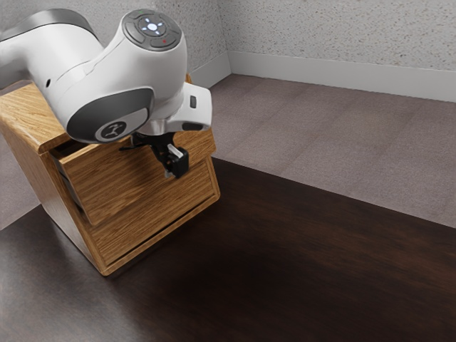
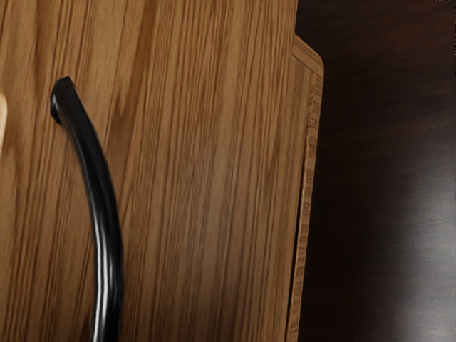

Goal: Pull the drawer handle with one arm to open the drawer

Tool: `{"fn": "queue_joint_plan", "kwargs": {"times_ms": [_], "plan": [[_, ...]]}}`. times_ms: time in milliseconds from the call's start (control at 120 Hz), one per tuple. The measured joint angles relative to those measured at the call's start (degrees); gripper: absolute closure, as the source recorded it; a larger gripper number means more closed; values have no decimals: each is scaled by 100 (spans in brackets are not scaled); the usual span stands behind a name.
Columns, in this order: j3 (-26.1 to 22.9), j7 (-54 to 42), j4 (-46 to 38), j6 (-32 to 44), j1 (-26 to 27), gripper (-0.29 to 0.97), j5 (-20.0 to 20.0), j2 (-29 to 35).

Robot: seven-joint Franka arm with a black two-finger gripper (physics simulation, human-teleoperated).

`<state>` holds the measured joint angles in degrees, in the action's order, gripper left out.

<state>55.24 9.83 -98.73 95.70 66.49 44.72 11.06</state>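
One drawer partly out, pull unfinished
The upper drawer (image 1: 135, 182) of the wooden cabinet (image 1: 28, 117) stands slightly proud of the frame, so most of the travel seems left. The gripper (image 1: 174, 160) sits at its front near the black curved handle (image 2: 100, 214); whether it grips anything, I cannot tell. The drawer's inside is hidden.
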Motion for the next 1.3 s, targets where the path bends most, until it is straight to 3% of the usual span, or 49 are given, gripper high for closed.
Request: {"fn": "queue_joint_plan", "kwargs": {"times_ms": [642,925,1300], "plan": [[-324,171,-74,-14,-31,-1,-109,-52],[-901,281,-199,-92,-345,0,-155,-92],[-1170,433,-192,-206,-362,4,-172,-206]]}}
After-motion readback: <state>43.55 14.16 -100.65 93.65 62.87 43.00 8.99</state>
